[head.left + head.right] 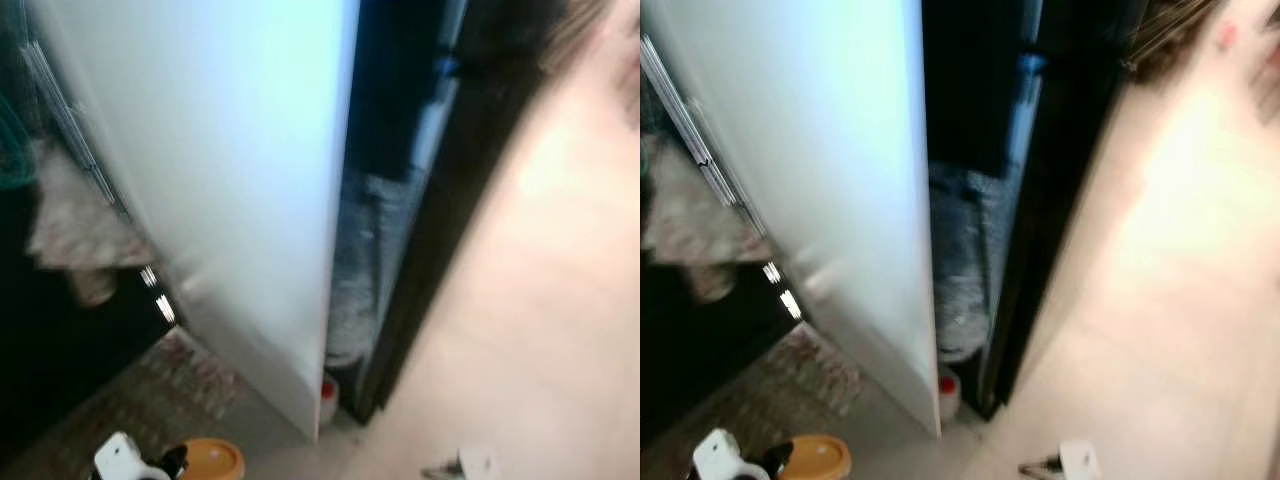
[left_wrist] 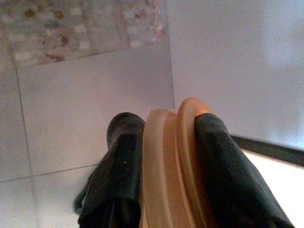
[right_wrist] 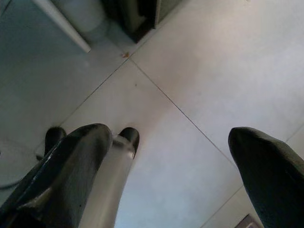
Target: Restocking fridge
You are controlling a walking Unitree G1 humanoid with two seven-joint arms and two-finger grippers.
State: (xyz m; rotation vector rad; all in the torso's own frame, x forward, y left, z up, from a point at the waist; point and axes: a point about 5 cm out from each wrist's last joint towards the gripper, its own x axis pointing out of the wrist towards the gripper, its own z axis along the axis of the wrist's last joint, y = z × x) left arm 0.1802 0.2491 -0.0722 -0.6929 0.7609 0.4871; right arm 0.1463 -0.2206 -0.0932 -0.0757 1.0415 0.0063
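Note:
The fridge's white door (image 1: 240,180) stands open in front of me, and its dark inside (image 1: 390,150) shows as a narrow gap to the right of the door. All of it is blurred. My left gripper (image 2: 166,124) is low at the bottom left, shut on a round orange container (image 2: 164,161) held edge-on between the black fingers (image 2: 121,156). The same orange container (image 1: 212,461) shows above the floor by the door's lower corner. My right gripper (image 3: 171,137) hangs open over pale floor tiles with nothing between its fingers.
A small red-capped bottle (image 1: 328,395) stands on the floor at the foot of the door. A patterned rug (image 1: 170,385) lies to the left, below a hanging cloth (image 1: 70,240) on a dark front. Pale floor (image 1: 540,320) spreads to the right.

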